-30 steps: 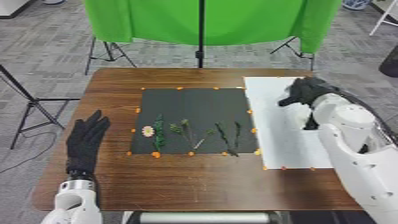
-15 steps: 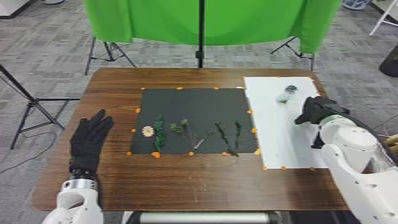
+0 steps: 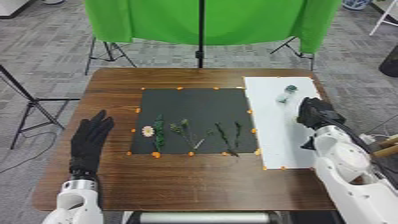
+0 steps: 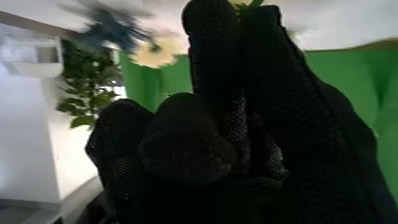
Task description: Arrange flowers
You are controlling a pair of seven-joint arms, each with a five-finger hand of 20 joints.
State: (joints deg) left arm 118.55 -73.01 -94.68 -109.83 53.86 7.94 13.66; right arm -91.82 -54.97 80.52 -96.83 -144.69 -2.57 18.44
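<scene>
Two blooms on the white sheet, right hand close by

From where I stand, the brown wooden bench [image 3: 204,187] carries a dark mat [image 3: 191,97] and, to its right, a white sheet [image 3: 271,132], both dotted with orange markers along their edges. Behind hangs a bright green cloth [image 3: 160,22] with a black pole [image 3: 201,35] before it, over grey carpet [image 3: 53,55].

Near the sheet's far end lie a dark bluish-green flower [image 3: 290,88] and a pale flower [image 3: 282,97], apart from the right hand [image 3: 315,112], farther up the sheet than its glove. That hand is over the sheet's right edge; whether it is open or gripping anything, I can't tell. In the right wrist view a scrap of green [image 4: 255,3] shows by the glove's tip.

The left hand [image 3: 86,142] is over the bench, left of the mat, its fingers straight and a little apart, holding nothing. Beside it on the mat are a white flower [image 3: 147,131], a leafy green sprig [image 3: 159,131], thin branching stems [image 3: 187,131] and two dark green strands [image 3: 226,137].
</scene>
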